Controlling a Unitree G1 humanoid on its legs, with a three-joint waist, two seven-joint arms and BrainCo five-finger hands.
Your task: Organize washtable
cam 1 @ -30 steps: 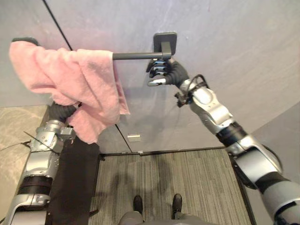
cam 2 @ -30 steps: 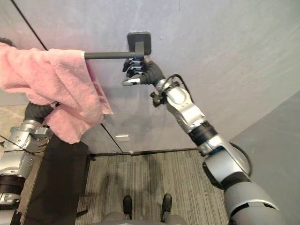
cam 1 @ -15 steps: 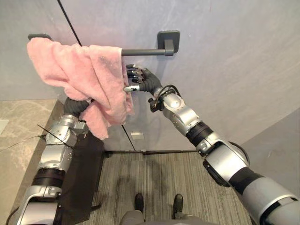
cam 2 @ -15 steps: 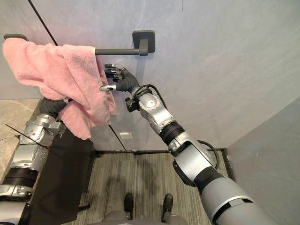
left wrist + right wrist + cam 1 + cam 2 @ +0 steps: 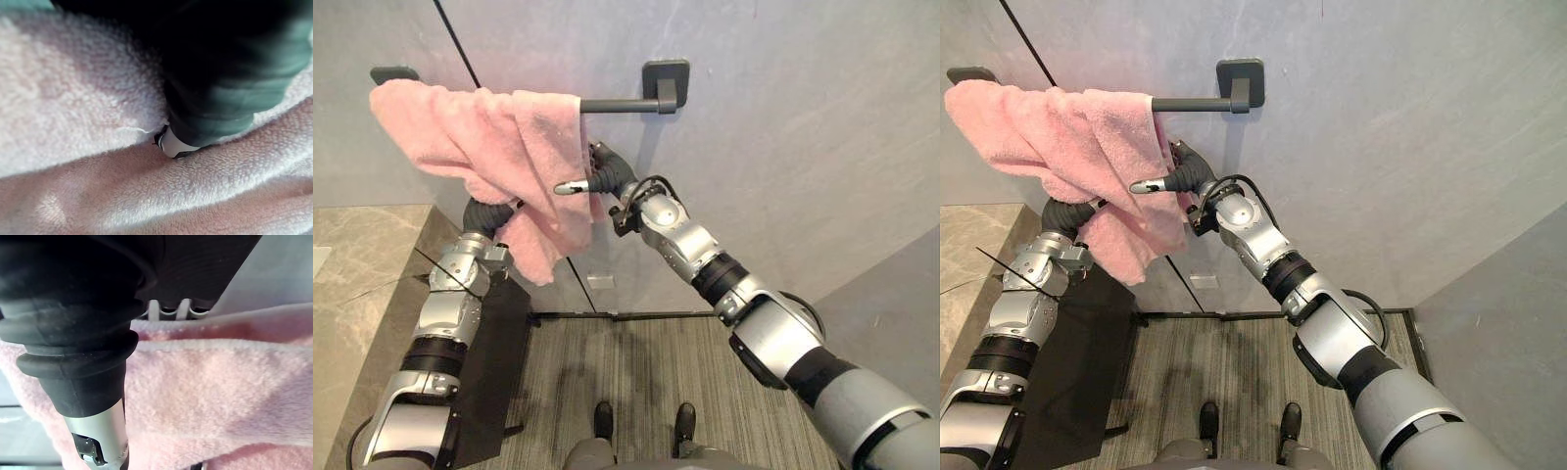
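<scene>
Wall rail (image 5: 622, 105) holds pink towel (image 5: 489, 147); right hand (image 5: 605, 174) at its edge

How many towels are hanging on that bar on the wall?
1: a pink towel draped in a bunch over the left part of the dark wall bar. Its folds could hide another cloth.

This looks like the washing corner of a bathroom: a dark towel rail (image 5: 617, 105) is fixed by a square bracket (image 5: 666, 78) to a smooth grey wall (image 5: 803, 127), and a pink towel (image 5: 480, 147) hangs over it. Beside it, to the left, runs a counter (image 5: 362, 264) with a marble-patterned top over a dark front. The floor is grey striped carpet (image 5: 646, 372), and a small plate (image 5: 600, 282) sits low on the wall.
</scene>
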